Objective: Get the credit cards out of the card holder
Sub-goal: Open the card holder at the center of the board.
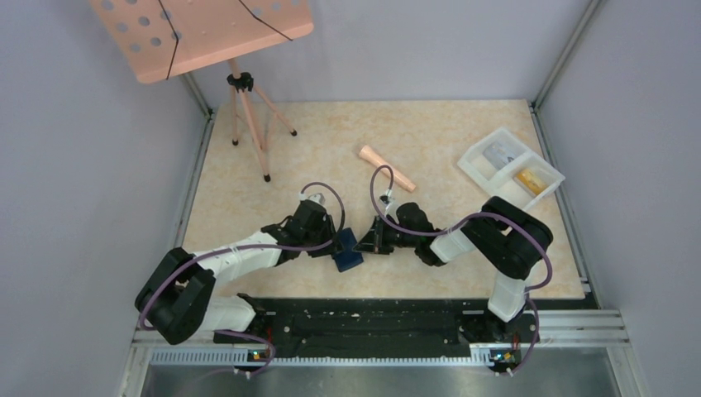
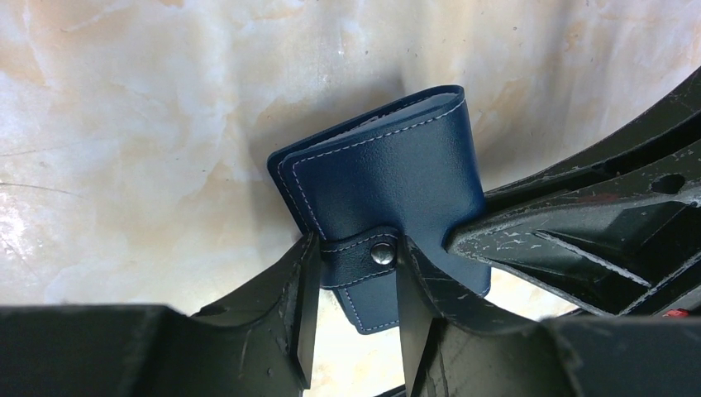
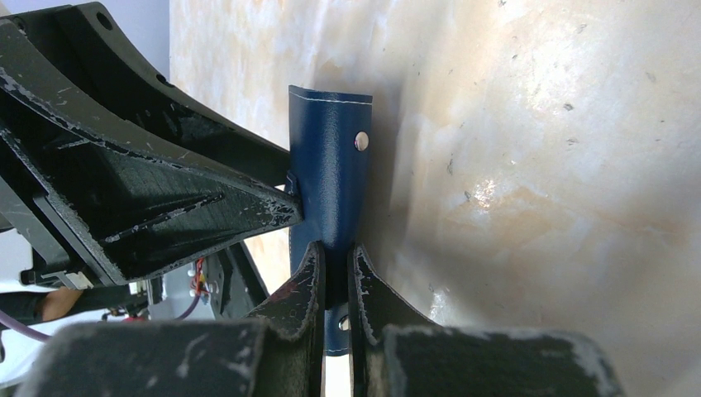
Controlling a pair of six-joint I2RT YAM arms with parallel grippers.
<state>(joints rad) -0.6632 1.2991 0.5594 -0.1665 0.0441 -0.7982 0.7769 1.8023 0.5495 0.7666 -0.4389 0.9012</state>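
Observation:
The dark navy card holder (image 1: 348, 250) is held between both grippers, just above the table's near middle. In the left wrist view it (image 2: 388, 174) is folded, with its tab snapped shut. My left gripper (image 2: 357, 245) is closed across that tab (image 2: 355, 260). My right gripper (image 3: 336, 248) pinches the edge of the holder's cover (image 3: 331, 165). In the top view the left gripper (image 1: 329, 242) and right gripper (image 1: 369, 240) meet at the holder. No card shows inside it. A grey-silver card (image 1: 498, 155) and a tan-gold card (image 1: 533, 180) lie in the white tray.
The white two-compartment tray (image 1: 475, 169) sits at the back right. A peach cylinder (image 1: 387, 168) lies behind the grippers. A pink music stand (image 1: 202, 33) on a tripod stands at the back left. A black rail (image 1: 364, 318) runs along the near edge.

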